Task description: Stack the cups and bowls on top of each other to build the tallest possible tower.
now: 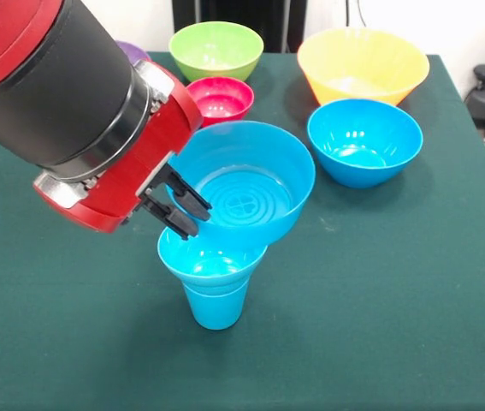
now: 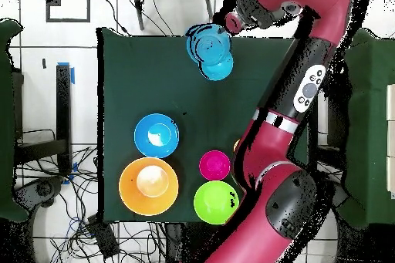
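Note:
A blue cup (image 1: 216, 306) stands on the green table near its front, and the stack also shows in the overhead view (image 2: 210, 53). A small blue bowl (image 1: 192, 259) sits on the cup. A wider blue bowl (image 1: 251, 184) is held tilted above that. My gripper (image 1: 180, 207) comes in from the left and is shut on the wide bowl's left rim; in the overhead view it (image 2: 230, 24) is at the stack's edge. The yellow and orange cups are out of view.
A third blue bowl (image 1: 364, 141) (image 2: 156, 135), the yellow-orange bowl (image 1: 362, 64) (image 2: 149, 185), a red bowl (image 1: 221, 98) (image 2: 214, 165) and a green bowl (image 1: 216, 49) (image 2: 214, 202) stand behind the stack. A purple bowl (image 1: 133, 51) peeks from behind my arm.

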`<state>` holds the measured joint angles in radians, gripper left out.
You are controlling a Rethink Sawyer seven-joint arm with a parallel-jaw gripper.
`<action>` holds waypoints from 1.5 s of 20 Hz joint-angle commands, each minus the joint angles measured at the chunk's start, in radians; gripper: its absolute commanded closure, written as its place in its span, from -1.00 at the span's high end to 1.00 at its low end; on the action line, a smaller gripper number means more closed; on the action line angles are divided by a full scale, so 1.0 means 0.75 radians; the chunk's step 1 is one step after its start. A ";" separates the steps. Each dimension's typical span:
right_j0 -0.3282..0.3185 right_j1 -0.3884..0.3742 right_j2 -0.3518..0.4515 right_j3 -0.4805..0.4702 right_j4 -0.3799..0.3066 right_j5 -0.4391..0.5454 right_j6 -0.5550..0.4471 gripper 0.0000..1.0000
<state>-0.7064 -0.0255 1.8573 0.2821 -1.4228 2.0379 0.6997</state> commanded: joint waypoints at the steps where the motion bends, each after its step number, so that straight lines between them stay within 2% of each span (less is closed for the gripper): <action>1: 0.040 0.044 -0.013 -0.129 -0.131 0.013 -0.042 -1.00; 28: 0.012 0.059 0.073 -0.140 -0.267 -0.089 -0.186 -1.00; 30: 0.014 0.058 0.096 -0.155 -0.307 -0.082 -0.215 -1.00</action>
<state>-0.7081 0.0189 1.9469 0.2815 -1.5284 2.0379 0.6997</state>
